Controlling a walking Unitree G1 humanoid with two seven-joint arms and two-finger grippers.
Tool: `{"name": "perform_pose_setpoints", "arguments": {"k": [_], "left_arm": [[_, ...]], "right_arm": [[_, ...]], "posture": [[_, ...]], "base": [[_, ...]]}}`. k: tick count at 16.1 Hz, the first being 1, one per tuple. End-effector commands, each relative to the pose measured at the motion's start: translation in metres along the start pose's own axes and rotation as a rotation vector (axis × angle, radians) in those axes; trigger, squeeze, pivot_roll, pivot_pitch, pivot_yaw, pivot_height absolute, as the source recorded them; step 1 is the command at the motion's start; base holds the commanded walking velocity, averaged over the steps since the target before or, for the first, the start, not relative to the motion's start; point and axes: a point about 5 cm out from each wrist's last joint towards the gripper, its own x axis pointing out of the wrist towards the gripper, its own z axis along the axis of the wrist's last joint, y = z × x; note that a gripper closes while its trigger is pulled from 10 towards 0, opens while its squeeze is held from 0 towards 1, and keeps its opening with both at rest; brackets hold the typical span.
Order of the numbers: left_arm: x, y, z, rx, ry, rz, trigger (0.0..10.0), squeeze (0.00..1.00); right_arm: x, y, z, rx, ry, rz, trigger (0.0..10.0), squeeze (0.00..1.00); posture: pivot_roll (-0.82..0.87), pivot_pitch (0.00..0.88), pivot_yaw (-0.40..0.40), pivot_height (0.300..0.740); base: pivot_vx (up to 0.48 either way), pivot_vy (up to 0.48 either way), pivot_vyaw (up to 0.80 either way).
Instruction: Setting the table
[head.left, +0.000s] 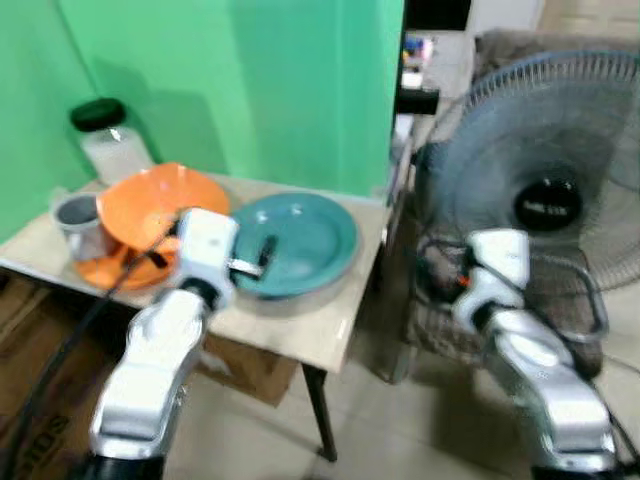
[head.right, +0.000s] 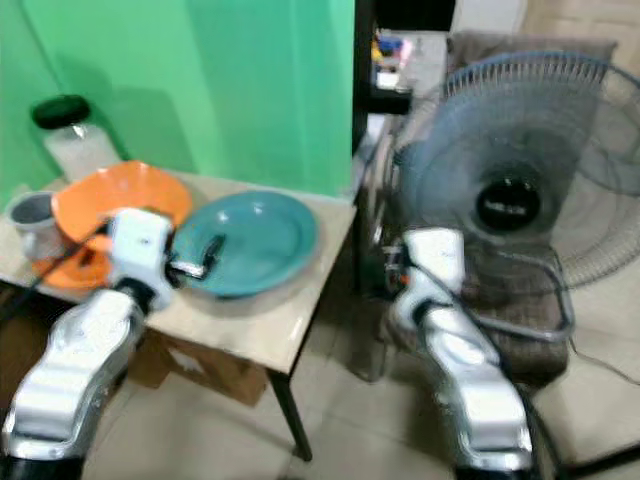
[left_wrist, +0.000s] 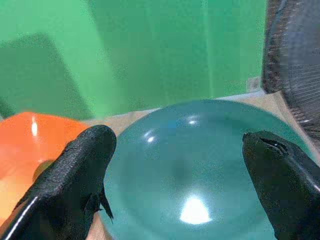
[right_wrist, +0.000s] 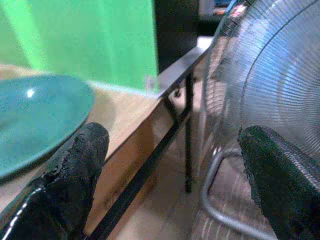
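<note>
- Fingers of the left gripper (left_wrist: 177, 165) stand spread wide and hold nothing, aimed at the teal plate (head.left: 300, 240) dead ahead at twelve o'clock.
- Right gripper (right_wrist: 172, 165), likewise parted and empty, hangs off the table's (head.left: 320, 335) edge, the fan (head.left: 545, 160) at its two o'clock.
- Orange bowl and plate lie stacked at the teal plate's nine o'clock, beside a cup (head.left: 78, 215) and jar (head.left: 108, 140).
- Setting looks barely begun: dishes remain clustered, none laid out.
</note>
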Motion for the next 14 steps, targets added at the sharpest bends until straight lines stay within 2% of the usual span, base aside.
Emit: {"name": "perform_pose_setpoints", "arguments": {"k": [1, 7, 9, 10, 12, 14], "left_arm": [[-0.001, 0.007, 0.001, 0.013, -0.004, 0.009, 10.0, 1.0], [-0.001, -0.002, -0.002, 0.035, 0.009, -0.079, 10.0, 1.0], [-0.004, -0.006, -0.004, 0.026, 0.005, -0.137, 10.0, 1.0], [-0.006, -0.009, -0.007, 0.051, 0.028, -0.174, 10.0, 0.93], [-0.008, -0.011, -0.015, 0.066, 0.072, -0.222, 10.0, 0.58], [-0.012, -0.017, -0.023, 0.079, 0.1, -0.332, 10.0, 0.15]], "right_arm": [[0.002, 0.009, 0.003, 0.007, -0.014, 0.028, 10.0, 1.0], [0.004, 0.006, 0.006, 0.008, -0.022, 0.02, 10.0, 1.0], [0.004, 0.006, 0.006, 0.005, -0.021, 0.026, 10.0, 1.0], [0.006, 0.006, 0.006, 0.001, -0.02, 0.031, 10.0, 1.0], [0.01, 0.005, 0.009, -0.007, -0.03, 0.036, 10.0, 1.0], [0.015, 0.005, 0.017, -0.003, -0.055, 0.039, 10.0, 1.0]], "posture": [[0.09, 0.0, 0.076, 0.74], [0.08, 0.0, 0.075, 0.74], [0.08, 0.0, 0.072, 0.74], [0.08, 0.0, 0.072, 0.74], [0.08, 0.0, 0.074, 0.74], [0.08, 0.0, 0.074, 0.74]], "base": [[0.292, 0.0, 0.0], [0.293, 0.0, 0.0], [0.0, 0.0, 0.0], [0.0, 0.0, 0.0], [0.0, 0.0, 0.0], [0.0, 0.0, 0.0]]}}
